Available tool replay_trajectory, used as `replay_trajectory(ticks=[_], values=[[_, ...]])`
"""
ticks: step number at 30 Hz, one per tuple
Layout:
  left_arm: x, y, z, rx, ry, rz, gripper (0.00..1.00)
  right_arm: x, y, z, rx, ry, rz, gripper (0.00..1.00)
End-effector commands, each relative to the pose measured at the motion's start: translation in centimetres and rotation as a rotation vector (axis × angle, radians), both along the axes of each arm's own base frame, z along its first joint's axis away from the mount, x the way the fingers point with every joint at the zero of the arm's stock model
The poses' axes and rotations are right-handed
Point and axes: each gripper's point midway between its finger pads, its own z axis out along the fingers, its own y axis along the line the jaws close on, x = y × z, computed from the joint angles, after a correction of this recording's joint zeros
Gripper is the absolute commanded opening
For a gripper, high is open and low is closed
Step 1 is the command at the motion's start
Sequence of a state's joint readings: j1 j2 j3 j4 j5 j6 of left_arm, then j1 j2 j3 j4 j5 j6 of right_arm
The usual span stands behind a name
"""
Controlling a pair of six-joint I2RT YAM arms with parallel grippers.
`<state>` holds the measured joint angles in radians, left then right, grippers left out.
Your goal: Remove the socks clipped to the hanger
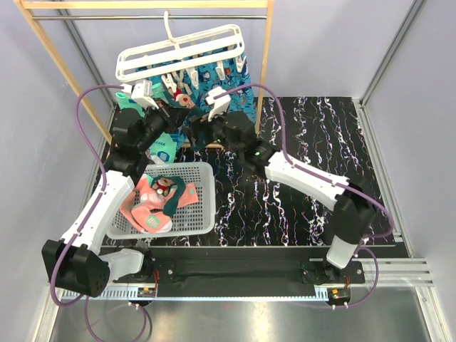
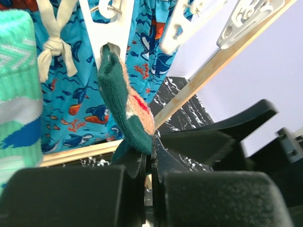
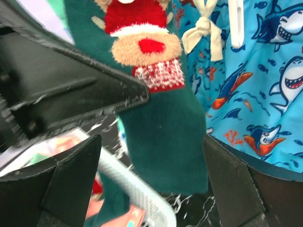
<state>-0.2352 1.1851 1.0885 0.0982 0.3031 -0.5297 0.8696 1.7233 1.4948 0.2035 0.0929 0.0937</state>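
Left gripper [image 2: 149, 158] is being clamped on the clipped teal Santa sock [image 2: 124, 101]; right gripper [image 3: 151, 146] is being held open around it.

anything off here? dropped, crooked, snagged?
Nothing dropped or torn. The hanger sits skewed against the wooden rack, right end higher in the top view. The dark green sock is still clipped while the left hand pinches its side edge; the right hand is open near it. Other socks lie in the basket.
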Motion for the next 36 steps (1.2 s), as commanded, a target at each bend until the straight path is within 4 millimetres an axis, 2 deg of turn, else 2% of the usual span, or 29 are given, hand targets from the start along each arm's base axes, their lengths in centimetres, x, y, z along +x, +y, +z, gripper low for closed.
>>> replay_trajectory(ticks=[1, 2, 5, 7, 8, 9, 10, 12, 13, 15, 17, 18, 19, 20, 22, 24, 25, 27, 31, 32, 34, 36], values=[[-1.3, -0.6, 4.1, -0.066, -0.075, -0.038, 0.0, 1.6, 0.3, 2.9, 0.016, -0.118, -0.136, 0.95], [-1.5, -0.8, 4.3, -0.077, -0.073, -0.046, 0.0, 1.8, 0.7, 2.5, -0.021, -0.15, -0.156, 0.95], [-1.9, -0.9, 4.6, -0.087, -0.072, -0.05, 0.0, 3.0, 0.0, 2.2, -0.034, -0.144, -0.255, 0.94], [-2.0, -1.1, 4.7, -0.097, -0.062, -0.052, 0.0, 3.4, -0.2, 1.9, -0.037, -0.14, -0.279, 0.84], [-2.1, -1.3, 4.6, -0.102, -0.055, -0.06, 0.0, 3.4, -0.1, 1.9, -0.035, -0.141, -0.273, 0.74], [-2.3, -1.5, 4.7, -0.111, -0.051, -0.068, 0.0, 3.3, -0.1, 2.2, -0.028, -0.145, -0.271, 0.5], [-2.4, -1.6, 4.8, -0.116, -0.049, -0.072, 0.0, 3.0, 0.1, 2.1, -0.028, -0.144, -0.249, 0.39], [-2.6, -1.6, 5.0, -0.128, -0.041, -0.073, 0.0, 2.5, 0.0, 2.8, -0.013, -0.154, -0.231, 0.25], [-2.6, -1.5, 5.1, -0.129, -0.039, -0.07, 0.01, 2.1, 0.3, 2.9, -0.012, -0.157, -0.202, 0.1], [-2.9, -1.3, 5.4, -0.124, -0.029, -0.061, 0.04, 1.6, 0.1, 3.2, -0.011, -0.152, -0.183, 0.0], [-3.0, -0.9, 5.3, -0.123, -0.01, -0.036, 0.18, 1.2, -0.1, 3.0, -0.013, -0.14, -0.169, 0.0], [-3.2, -0.6, 6.2, -0.127, -0.025, -0.024, 0.24, 0.9, 0.1, 2.9, -0.014, -0.133, -0.153, 0.0], [-3.3, -0.3, 6.4, -0.123, -0.017, -0.01, 0.35, 0.7, 0.2, 2.9, -0.014, -0.128, -0.139, 0.0], [-3.3, 0.2, 5.9, -0.1, 0.01, 0.019, 0.39, 0.5, 0.3, 2.9, -0.017, -0.12, -0.126, 0.0], [-3.5, 0.7, 7.2, -0.083, -0.013, 0.042, 0.46, -0.1, 0.6, 2.7, -0.017, -0.11, -0.091, 0.0], [-3.4, 1.7, 7.2, -0.054, -0.007, 0.092, 0.53, -0.6, 0.5, 3.0, 0.007, -0.094, -0.078, 0.0], [-3.6, 2.0, 8.1, -0.052, -0.02, 0.106, 0.55, -0.8, 0.5, 2.5, 0.007, -0.084, -0.07, 0.0], [-3.3, 2.9, 7.9, -0.02, -0.007, 0.136, 0.59, -1.3, 0.4, 3.0, 0.033, -0.077, -0.055, 0.0], [-2.5, 4.7, 8.8, -0.001, 0.006, 0.198, 0.63, -1.9, 0.0, 3.2, 0.041, -0.068, -0.044, 0.0], [-2.0, 5.2, 9.1, -0.014, 0.015, 0.214, 0.63, -2.1, -0.2, 3.8, 0.053, -0.075, -0.04, 0.0], [-1.5, 5.3, 9.7, -0.043, 0.013, 0.211, 0.64, -2.5, -0.2, 4.0, 0.057, -0.08, -0.021, 0.0], [-1.2, 4.6, 11.0, -0.088, -0.015, 0.165, 0.64, -2.7, -0.3, 4.5, 0.062, -0.086, -0.015, 0.0]])
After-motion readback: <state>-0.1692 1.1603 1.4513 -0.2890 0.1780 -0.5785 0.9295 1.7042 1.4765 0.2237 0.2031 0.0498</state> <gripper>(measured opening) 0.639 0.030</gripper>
